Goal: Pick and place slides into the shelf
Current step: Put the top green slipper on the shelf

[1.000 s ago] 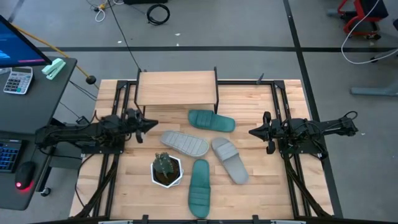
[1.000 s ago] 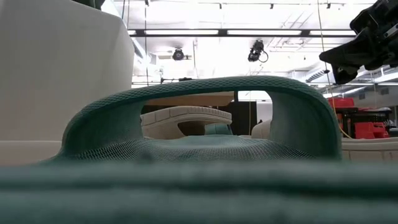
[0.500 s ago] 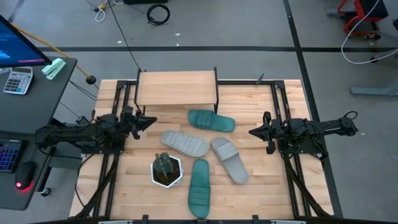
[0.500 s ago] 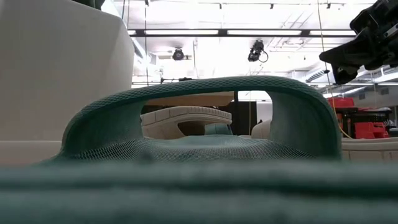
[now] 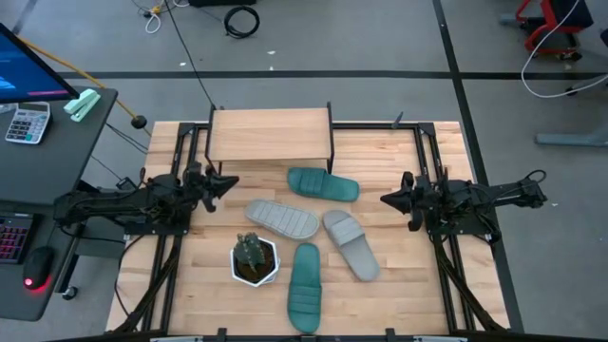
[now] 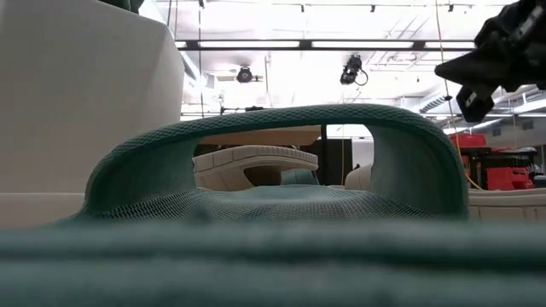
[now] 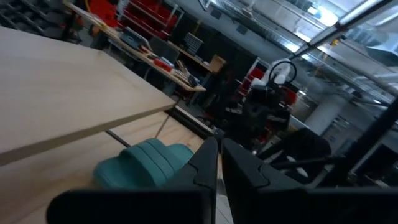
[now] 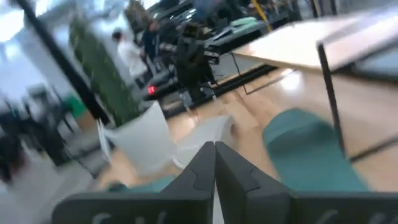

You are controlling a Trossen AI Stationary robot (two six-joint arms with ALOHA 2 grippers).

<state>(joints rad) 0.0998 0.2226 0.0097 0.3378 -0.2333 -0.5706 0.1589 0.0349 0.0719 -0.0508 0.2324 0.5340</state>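
Four slides lie on the wooden table: a teal one (image 5: 323,184) just in front of the shelf (image 5: 271,136), two grey ones (image 5: 282,218) (image 5: 351,244) in the middle, the left one sole up, and a teal one (image 5: 305,287) near the front edge, which fills the low view (image 6: 281,170). The shelf stands on thin black legs at the far side. My left gripper (image 5: 231,182) hovers shut at the table's left and points at the far teal slide (image 7: 146,165). My right gripper (image 5: 385,200) hovers shut at the table's right, facing the slides (image 8: 311,149).
A small plant in a white pot (image 5: 255,258) stands left of the near teal slide, close to the left grey one. Black frame rails (image 5: 180,152) run along both sides of the table. A desk with a calculator (image 5: 27,122) is beyond the left edge.
My left gripper has swung a little toward the table's far edge. My right gripper has shifted slightly in the low view. The slides lie as before.
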